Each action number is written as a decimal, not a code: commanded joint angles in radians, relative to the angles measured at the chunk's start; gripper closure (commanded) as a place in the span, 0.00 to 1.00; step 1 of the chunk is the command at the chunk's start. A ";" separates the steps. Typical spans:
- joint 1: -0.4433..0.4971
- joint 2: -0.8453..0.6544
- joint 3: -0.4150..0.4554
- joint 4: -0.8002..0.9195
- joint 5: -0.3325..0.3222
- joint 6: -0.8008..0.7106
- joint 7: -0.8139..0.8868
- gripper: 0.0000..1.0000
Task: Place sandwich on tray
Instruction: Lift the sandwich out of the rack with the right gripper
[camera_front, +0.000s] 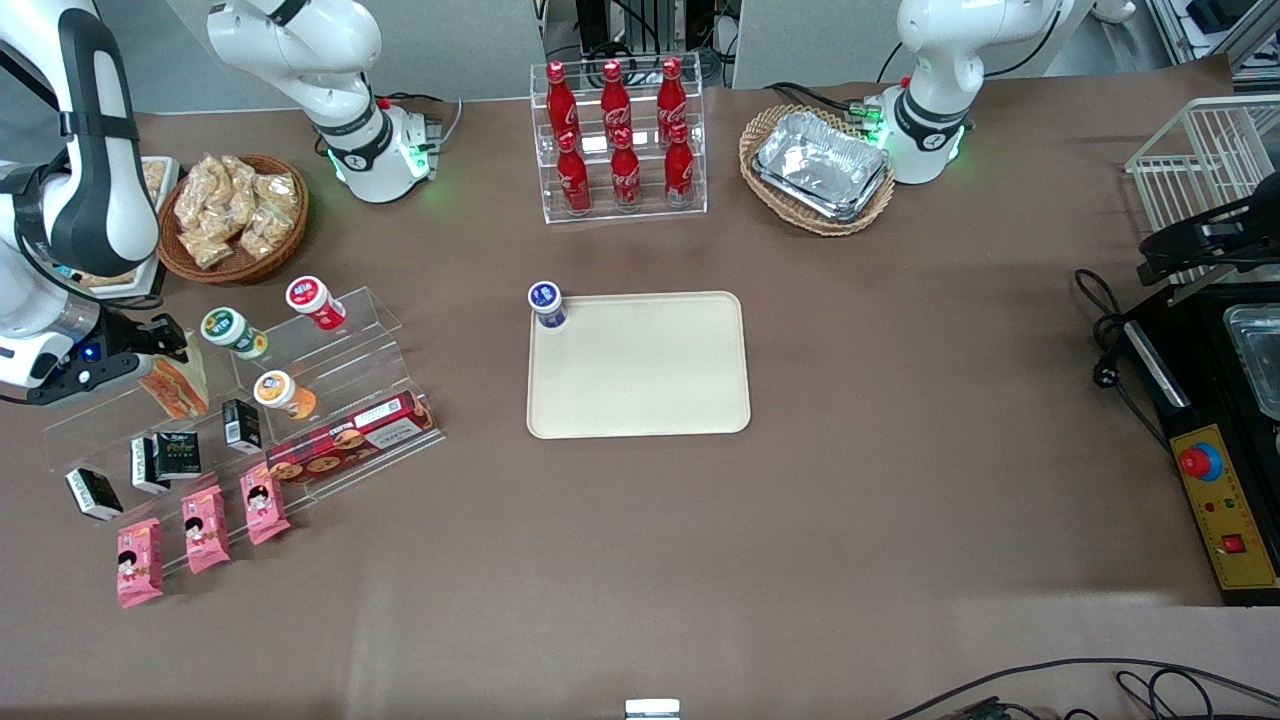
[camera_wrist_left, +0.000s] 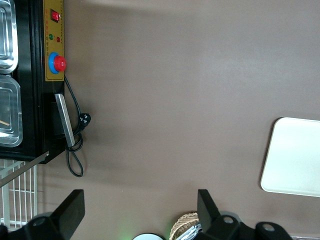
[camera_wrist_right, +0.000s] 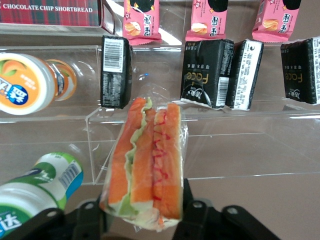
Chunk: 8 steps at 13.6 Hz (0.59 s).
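Gripping the sandwich (camera_wrist_right: 145, 165) between its fingers, your tool (camera_front: 150, 350) sits at the working arm's end of the tabletop (camera_front: 900, 400), over the clear acrylic display steps (camera_front: 330, 400). From the wrist view you can see the wedge held upright, orange and green layers facing the camera, with black cartons (camera_wrist_right: 206, 74) and pink snack packets (camera_wrist_right: 209, 19) on the steps near it. Whether the sandwich rests on the step or hangs just above it, you probably cannot tell. The tray (camera_front: 640, 400) lies mid-tabletop, well apart from the tool, with a blue-lidded cup (camera_front: 547, 304) at its corner.
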 joint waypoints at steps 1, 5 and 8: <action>-0.005 0.006 -0.001 0.001 -0.007 0.008 -0.018 0.51; 0.001 0.006 0.001 0.042 -0.001 -0.042 -0.014 0.61; 0.010 0.016 0.007 0.169 -0.001 -0.195 -0.011 0.62</action>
